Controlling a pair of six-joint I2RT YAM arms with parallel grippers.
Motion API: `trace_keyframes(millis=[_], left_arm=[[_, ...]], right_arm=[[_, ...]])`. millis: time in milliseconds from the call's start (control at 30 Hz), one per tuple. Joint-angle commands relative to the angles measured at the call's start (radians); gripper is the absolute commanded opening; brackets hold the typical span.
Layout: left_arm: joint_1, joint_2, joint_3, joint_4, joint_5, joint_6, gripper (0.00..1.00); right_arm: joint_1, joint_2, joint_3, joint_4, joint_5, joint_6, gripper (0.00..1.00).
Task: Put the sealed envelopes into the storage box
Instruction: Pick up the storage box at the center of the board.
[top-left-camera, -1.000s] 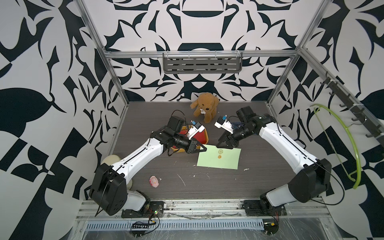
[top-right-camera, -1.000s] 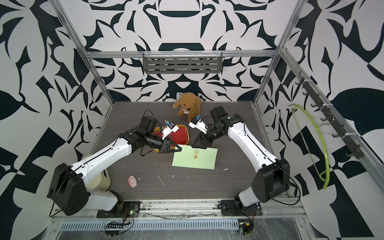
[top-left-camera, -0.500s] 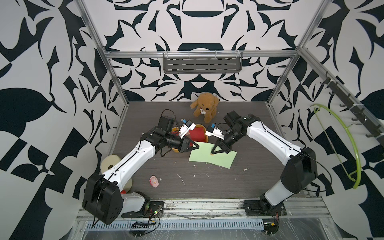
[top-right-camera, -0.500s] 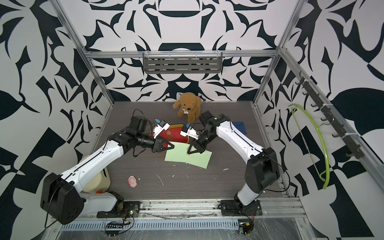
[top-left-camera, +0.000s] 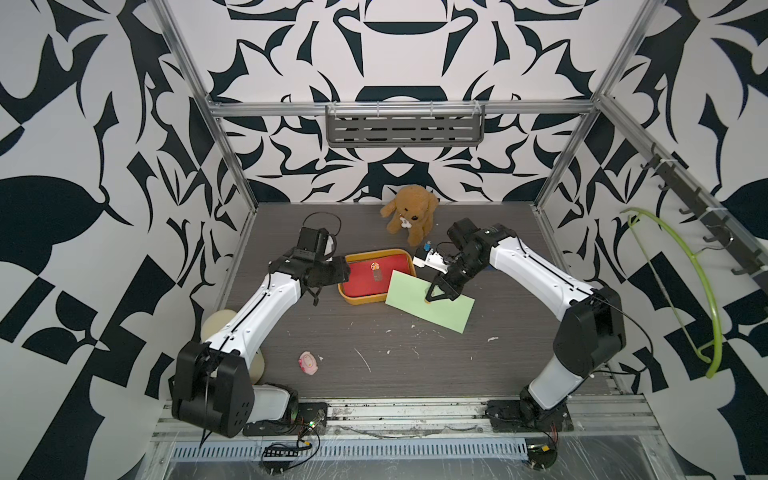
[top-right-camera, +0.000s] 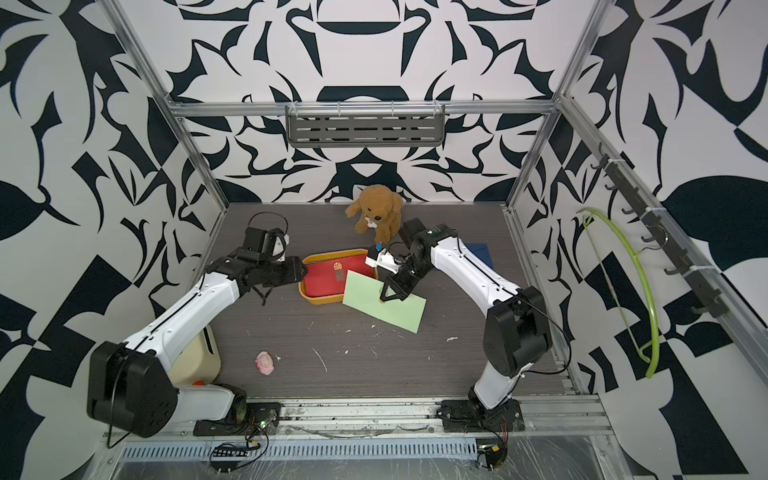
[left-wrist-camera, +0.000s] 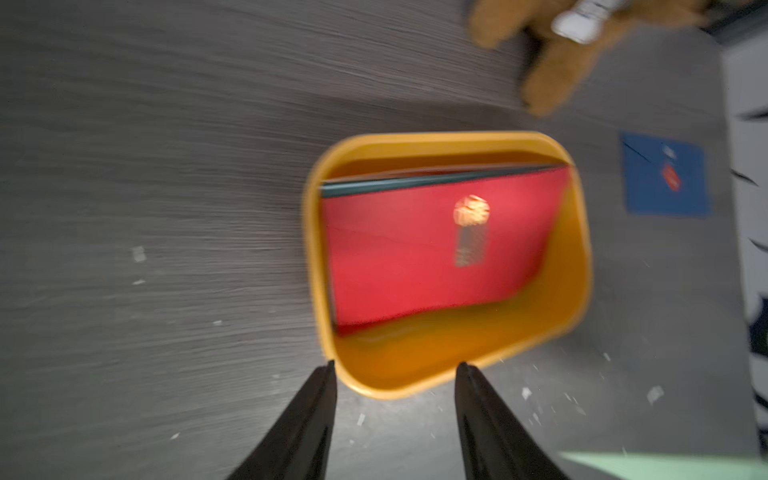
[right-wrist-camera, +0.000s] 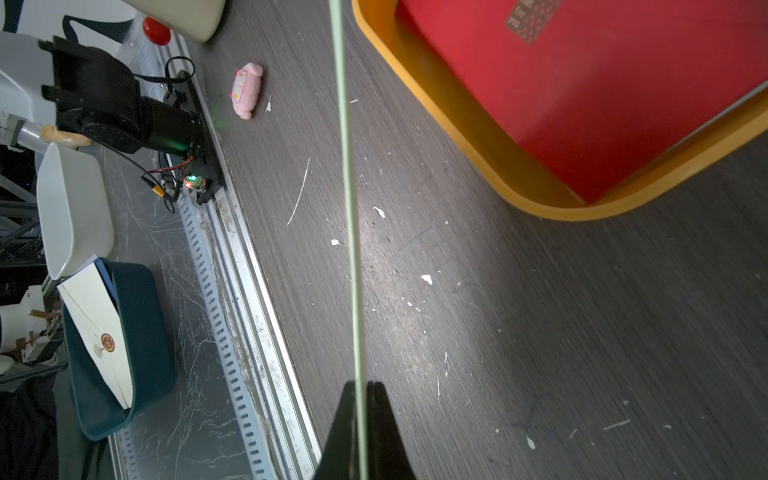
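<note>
The yellow storage box (top-left-camera: 376, 252) (top-right-camera: 332, 253) sits mid-table with a red envelope (top-left-camera: 370, 276) (left-wrist-camera: 415, 257) lying in it on top of a dark one (left-wrist-camera: 415, 180). My left gripper (top-left-camera: 347, 270) (left-wrist-camera: 395, 365) is open and empty at the box's left end. My right gripper (top-left-camera: 440, 293) (right-wrist-camera: 360, 386) is shut on a pale green envelope (top-left-camera: 440, 309) (top-right-camera: 395, 309). That envelope is tilted, with one corner over the box's right rim, and shows edge-on (right-wrist-camera: 349, 187) in the right wrist view. A navy envelope (top-right-camera: 480, 253) (left-wrist-camera: 665, 174) lies flat behind the right arm.
A brown plush dog (top-left-camera: 409, 214) sits behind the box. A pink toy (top-left-camera: 308, 362) lies near the front left. A cream box (top-right-camera: 195, 357) stands by the left arm's base. A green hanger (top-left-camera: 681, 291) hangs on the right wall.
My left gripper opened and drew back to the left; the red envelope now lies in the box. My right gripper shut on the pale green envelope.
</note>
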Motion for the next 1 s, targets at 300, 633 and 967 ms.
trace_keyframes(millis=[300,633,967], left_arm=[[0.020,0.213,0.009,0.077,0.039,-0.120,0.39],[0.009,0.223,-0.016,0.024,0.065,-0.063,0.20],[-0.119,0.207,-0.005,-0.008,0.154,0.078,0.04]], right_arm=[[0.020,0.006,0.074,0.053,0.028,0.074,0.00],[0.021,0.037,0.143,0.047,0.051,0.072,0.00],[0.020,0.140,0.328,-0.081,0.075,0.012,0.00]])
